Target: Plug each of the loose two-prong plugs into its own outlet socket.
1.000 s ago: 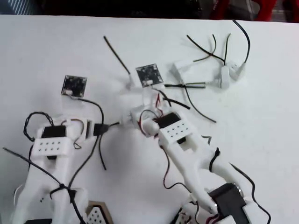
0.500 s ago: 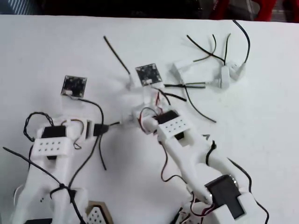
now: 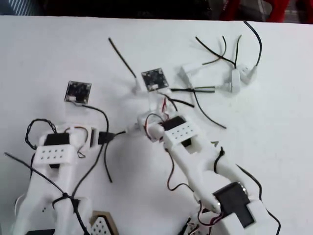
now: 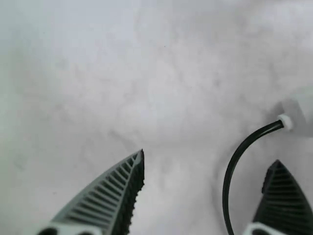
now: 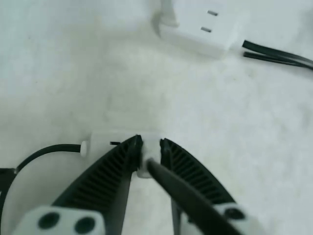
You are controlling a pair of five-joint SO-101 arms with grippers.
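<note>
On the tabletop [image 3: 39, 49] our right gripper [image 5: 150, 147] pinches the plug [image 5: 103, 143] by its end, so it may twist off the outlet socket [image 5: 200, 29]; our left gripper [image 4: 209, 156] gapes

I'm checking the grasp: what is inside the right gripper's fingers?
A small white block with a black cord sits pinched in the right gripper. The fingers cover part of it, so any prongs are hidden.

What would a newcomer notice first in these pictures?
The right gripper is clamped on a white corded connector at the middle of the table, near a white two-slot outlet socket. A tangle of black cords lies at the table's far right. The left gripper hangs open above bare table.
</note>
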